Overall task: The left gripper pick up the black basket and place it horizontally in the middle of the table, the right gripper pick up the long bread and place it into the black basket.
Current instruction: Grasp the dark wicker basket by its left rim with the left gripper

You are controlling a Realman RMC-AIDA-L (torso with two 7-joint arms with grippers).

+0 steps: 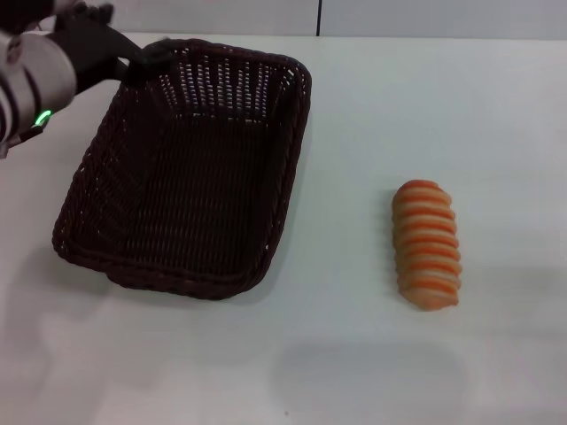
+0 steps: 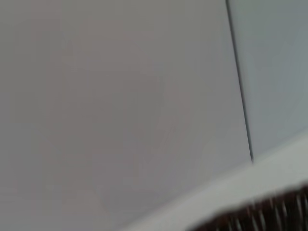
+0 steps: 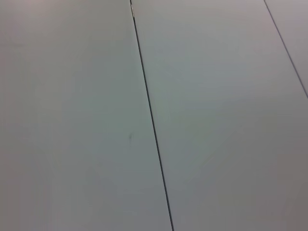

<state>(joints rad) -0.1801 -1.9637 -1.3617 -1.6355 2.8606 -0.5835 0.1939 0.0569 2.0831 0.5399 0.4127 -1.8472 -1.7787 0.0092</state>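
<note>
Bread (image 1: pixel 427 244) nearest us, lying right of centre on tabletop (image 1: pixel 354 354), well apart from basket (image 1: pixel 190 168). Basket sits left, skewed. Left claw (image 1: pixel 146 60) at its far left rim corner; we cannot tell its grip. We judge: secure rim, lift level, turn horizontal, set centre. Tabletop white, smooth; pale panelled wall behind. Right claw unseen.

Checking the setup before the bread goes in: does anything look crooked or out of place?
The black basket sits askew on the left part of the table, not level across the middle. The left gripper is at its far left corner. The long bread lies intact, apart to the right. Nothing spilled.
</note>
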